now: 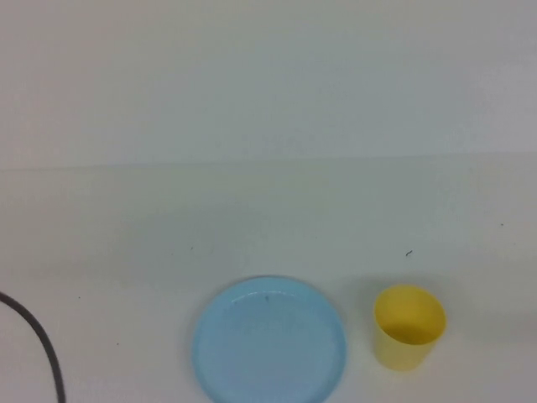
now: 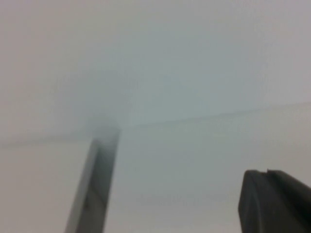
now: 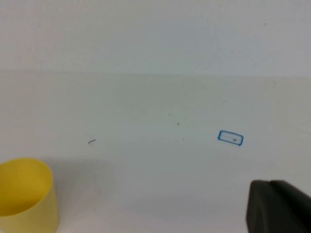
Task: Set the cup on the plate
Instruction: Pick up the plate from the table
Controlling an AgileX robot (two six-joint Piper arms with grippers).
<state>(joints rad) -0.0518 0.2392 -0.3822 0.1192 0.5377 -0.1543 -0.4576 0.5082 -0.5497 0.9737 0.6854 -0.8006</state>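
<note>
Cup (image 1: 409, 326) upright on table (image 1: 268, 218), just right of plate (image 1: 269, 341), apart, both at near edge

A white table (image 1: 268, 218) is lying under everything, a dark cable (image 1: 42, 348) curving over its near left corner, a small blue-outlined label (image 3: 230, 138) sitting on it

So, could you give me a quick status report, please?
Left gripper, right gripper both shut, empty, off the table. Cup upright right of plate, apart. Nothing between them.
</note>
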